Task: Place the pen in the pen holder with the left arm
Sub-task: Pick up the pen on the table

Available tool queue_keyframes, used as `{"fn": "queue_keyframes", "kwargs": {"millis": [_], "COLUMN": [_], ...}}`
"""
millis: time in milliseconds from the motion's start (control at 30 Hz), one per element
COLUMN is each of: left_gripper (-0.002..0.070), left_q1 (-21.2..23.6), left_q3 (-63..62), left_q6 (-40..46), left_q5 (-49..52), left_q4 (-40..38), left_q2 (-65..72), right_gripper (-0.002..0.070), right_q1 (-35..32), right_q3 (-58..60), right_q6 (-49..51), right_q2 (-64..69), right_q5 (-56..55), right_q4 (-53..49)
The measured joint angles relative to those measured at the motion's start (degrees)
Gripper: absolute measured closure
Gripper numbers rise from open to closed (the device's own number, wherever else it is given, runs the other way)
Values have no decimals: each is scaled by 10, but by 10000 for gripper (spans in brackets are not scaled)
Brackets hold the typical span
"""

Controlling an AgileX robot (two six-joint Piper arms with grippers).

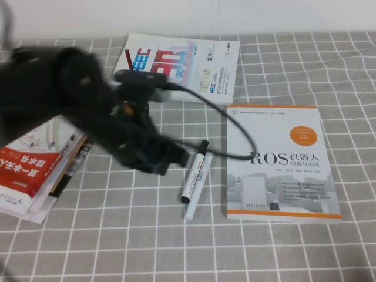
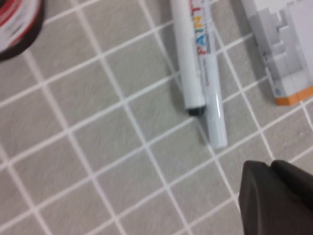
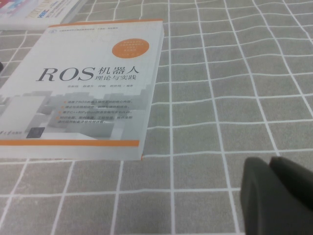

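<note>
From the high view, the left arm reached across the checked desk, blurred, its left end effector hanging just at nine o'clock of the pen. The pen lay flat, black cap toward twelve o'clock, black tail toward six, pressed alongside an all-white marker. I could not tell whether the left end effector was released or clenched; it grasped nothing. A ROS book lay at three o'clock of the pen, a white book at twelve, and a stack of books at nine. The pen holder did not show here.

The left wrist view showed what the high view hid: a red-and-white labelled dark object at the picture's corner, probably the pen holder, well apart from the pens. The pen's black tail was plain, touching the marker lettered PAINT. Part of the left end effector showed, its state unreadable.

The right wrist view held the ROS book, part of the white book, the desk, and a piece of the right end effector, parked well away; its state I could not tell.

I judged the pen light, stiff and smooth-barrelled, likely to roll. Mid-barrel would be the best hold, though the touching marker crowded one side.
</note>
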Motion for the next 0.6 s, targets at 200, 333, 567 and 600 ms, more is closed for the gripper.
{"fn": "queue_keyframes", "kwargs": {"millis": [200,333,567,600], "left_gripper": [677,677,677,677], "left_q1": [-17,-21,-41,-48], "left_q3": [-114,-166,-214,-220], "left_q6": [-2,-2,-2,-2], "left_q5": [57,83,91,92], "left_q4": [24,31,47,50], "left_q2": [105,156,209,214], "right_gripper": [691,691,691,691], "right_q1": [0,0,0,0], "right_q3": [0,0,0,0], "right_q6": [0,0,0,0], "right_q2": [0,0,0,0], "right_q5": [0,0,0,0], "right_q4": [0,0,0,0]}}
